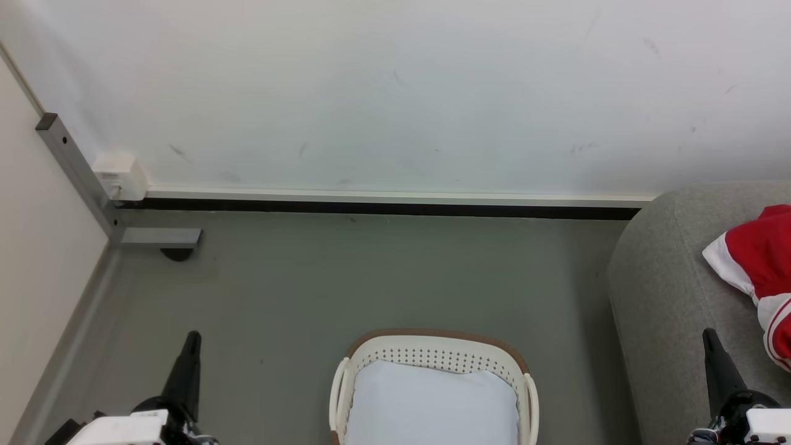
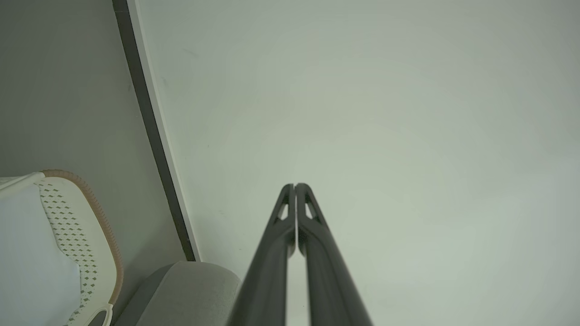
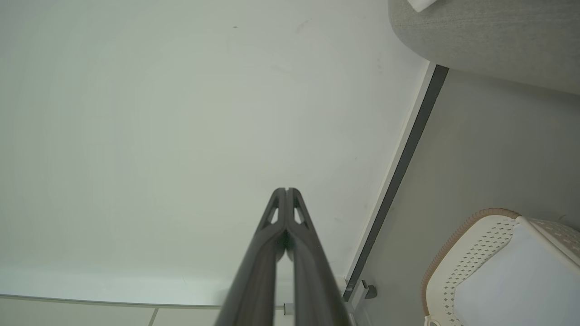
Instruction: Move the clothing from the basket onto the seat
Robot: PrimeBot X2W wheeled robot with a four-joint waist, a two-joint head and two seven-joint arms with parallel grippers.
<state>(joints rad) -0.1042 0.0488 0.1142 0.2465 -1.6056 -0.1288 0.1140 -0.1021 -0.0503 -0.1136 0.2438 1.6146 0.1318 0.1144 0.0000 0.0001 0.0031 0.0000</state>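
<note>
The cream basket (image 1: 432, 355) with a brown rim stands on the floor at the bottom centre, and a plain white pad (image 1: 429, 402) lies inside it. Red clothing (image 1: 757, 256) with white trim lies on the grey seat (image 1: 667, 290) at the right edge. My left gripper (image 1: 193, 337) is shut and empty, left of the basket. My right gripper (image 1: 709, 334) is shut and empty, in front of the seat. In the left wrist view the left gripper (image 2: 294, 185) points at the wall beside the basket (image 2: 90, 235). In the right wrist view the right gripper (image 3: 287, 190) does the same, near the basket (image 3: 471, 244).
A white wall with a dark baseboard (image 1: 383, 207) runs behind the grey floor (image 1: 371, 272). At the left corner stand a grey metal post (image 1: 74, 167) with a foot, a white box (image 1: 120, 176) and a pale side panel (image 1: 37, 247).
</note>
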